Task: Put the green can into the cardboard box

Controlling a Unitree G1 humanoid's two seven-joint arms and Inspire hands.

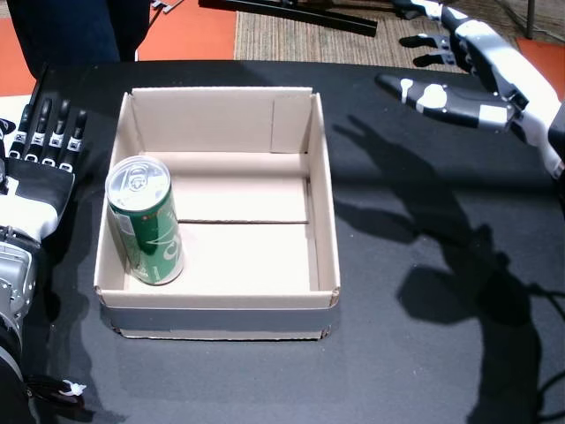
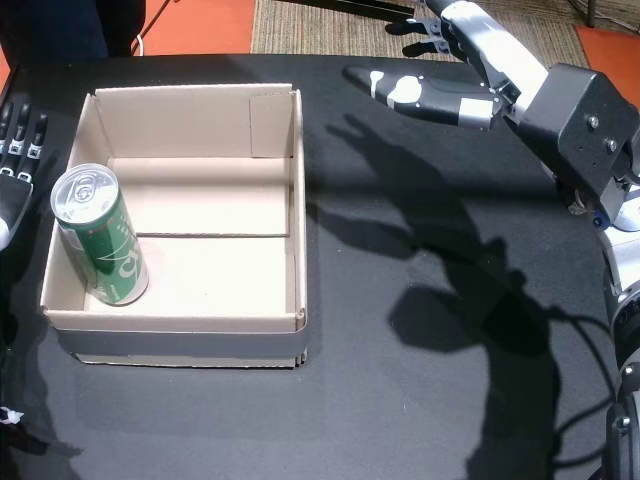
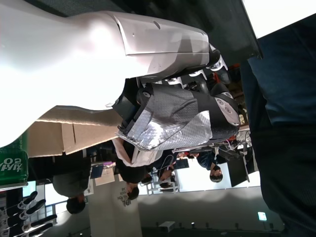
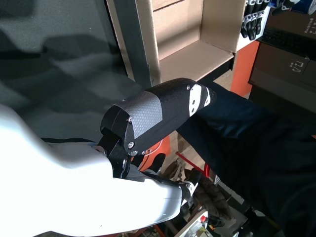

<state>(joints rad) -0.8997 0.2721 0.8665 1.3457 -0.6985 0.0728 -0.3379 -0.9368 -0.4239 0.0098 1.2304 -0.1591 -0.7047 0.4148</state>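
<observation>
The green can stands upright inside the open cardboard box, in its near left corner against the left wall. My left hand rests flat on the table just left of the box, fingers straight and apart, holding nothing. My right hand hovers above the table beyond the box's far right corner, fingers spread and empty. A strip of the can's label and the box wall show in the left wrist view. The right wrist view shows my thumb and the box.
The black table extends to the right of the box, with my arm's shadow on it. A person in dark trousers stands at the table's far left edge. Orange floor and a woven rug lie beyond.
</observation>
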